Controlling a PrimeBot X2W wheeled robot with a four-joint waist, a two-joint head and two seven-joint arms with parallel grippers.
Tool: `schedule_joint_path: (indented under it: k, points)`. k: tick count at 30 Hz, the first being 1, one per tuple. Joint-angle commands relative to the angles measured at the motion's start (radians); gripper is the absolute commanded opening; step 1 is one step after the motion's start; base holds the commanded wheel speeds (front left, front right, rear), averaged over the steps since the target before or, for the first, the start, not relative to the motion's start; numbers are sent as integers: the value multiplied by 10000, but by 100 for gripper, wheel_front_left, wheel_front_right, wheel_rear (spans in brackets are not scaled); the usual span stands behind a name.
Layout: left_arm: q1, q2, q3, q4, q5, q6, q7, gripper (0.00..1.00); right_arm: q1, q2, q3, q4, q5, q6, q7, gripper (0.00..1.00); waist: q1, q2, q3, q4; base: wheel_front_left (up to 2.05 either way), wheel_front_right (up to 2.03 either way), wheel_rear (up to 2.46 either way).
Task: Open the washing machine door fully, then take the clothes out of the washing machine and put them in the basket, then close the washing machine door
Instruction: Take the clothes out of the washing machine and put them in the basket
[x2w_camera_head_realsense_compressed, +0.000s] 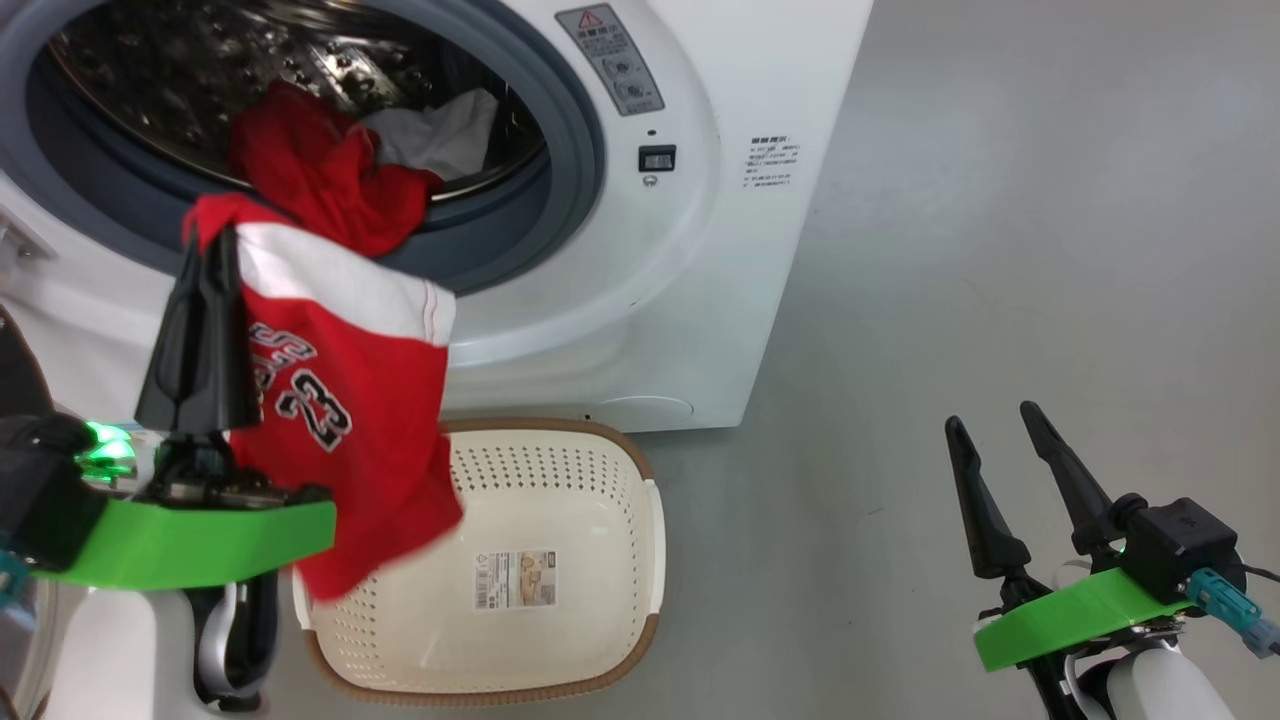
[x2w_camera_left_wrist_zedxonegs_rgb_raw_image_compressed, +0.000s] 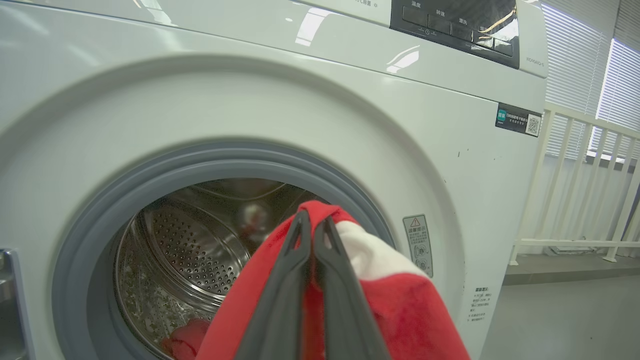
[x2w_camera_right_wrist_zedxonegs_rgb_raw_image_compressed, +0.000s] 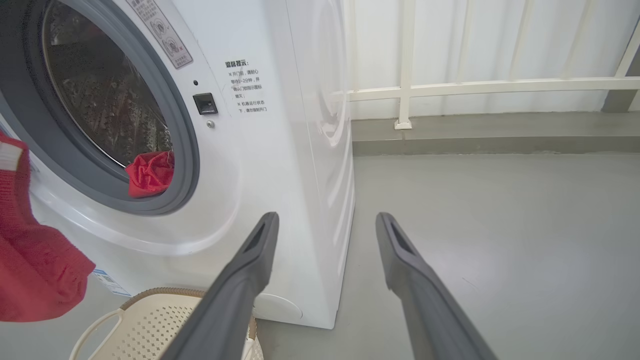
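The washing machine (x2w_camera_head_realsense_compressed: 650, 300) stands with its mouth uncovered; the edge of the open washing machine door shows at the far left of the head view. More red and white clothes (x2w_camera_head_realsense_compressed: 320, 170) lie at the drum's front lip, seen as a red clump (x2w_camera_right_wrist_zedxonegs_rgb_raw_image_compressed: 150, 172) in the right wrist view. My left gripper (x2w_camera_head_realsense_compressed: 215, 245) is shut on the top edge of a red and white jersey (x2w_camera_head_realsense_compressed: 340, 400) that hangs in front of the opening, its lower end over the left side of the basket (x2w_camera_head_realsense_compressed: 545, 428). In the left wrist view the closed gripper (x2w_camera_left_wrist_zedxonegs_rgb_raw_image_compressed: 312, 217) pinches that jersey (x2w_camera_left_wrist_zedxonegs_rgb_raw_image_compressed: 400, 300). My right gripper (x2w_camera_head_realsense_compressed: 988, 415) stands open and empty over the floor.
Grey floor (x2w_camera_head_realsense_compressed: 1000, 250) spreads to the right of the machine. A white railing (x2w_camera_right_wrist_zedxonegs_rgb_raw_image_compressed: 450, 87) runs along the wall behind it. The basket (x2w_camera_right_wrist_zedxonegs_rgb_raw_image_compressed: 150, 320) sits on the floor right against the machine's front, below the opening.
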Motion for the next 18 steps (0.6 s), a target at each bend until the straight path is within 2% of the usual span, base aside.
schedule_joint_path:
  k: [1, 18]
  points:
    - [84, 220, 251, -160, 79, 9, -45, 0, -59, -77, 206, -277, -31, 63, -65, 100, 0, 0, 60, -10, 0, 0, 0]
    - [1308, -34, 455, 1612, 343, 8, -45, 0, -488, 104, 283, -363, -63, 63, -65, 100, 0, 0, 992, -390, 0, 0, 0]
